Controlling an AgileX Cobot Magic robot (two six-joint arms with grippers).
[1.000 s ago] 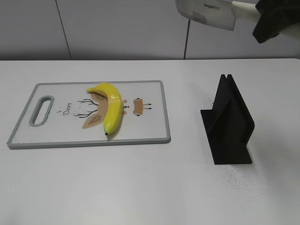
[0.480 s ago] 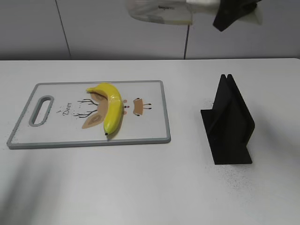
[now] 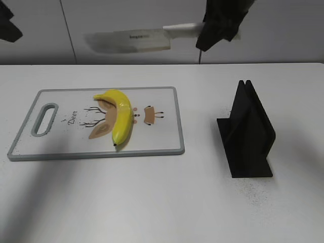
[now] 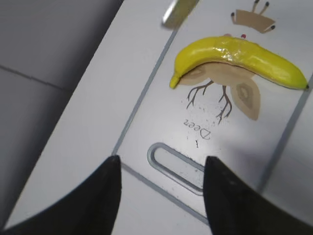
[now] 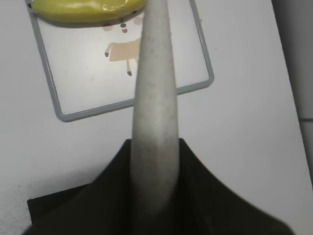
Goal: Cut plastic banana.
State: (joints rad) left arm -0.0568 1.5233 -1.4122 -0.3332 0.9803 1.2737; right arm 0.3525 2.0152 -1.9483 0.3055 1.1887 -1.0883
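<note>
The right gripper is clamped on the pale handle of a knife, holding it high in the air, blade flat-on and pointing left, above the far edge of the cutting board. The banana lies on the board near its middle, curved, tip toward the near edge, untouched and whole. The left gripper hangs over the board's handle end with its fingers spread wide, holding nothing. The black knife stand sits empty off to the right. I'd say this is the carry-over stage: knife fetched, cut not yet begun. Next the blade wants taking hold of at its free end by the left claw, with the knife still high above the board
</note>
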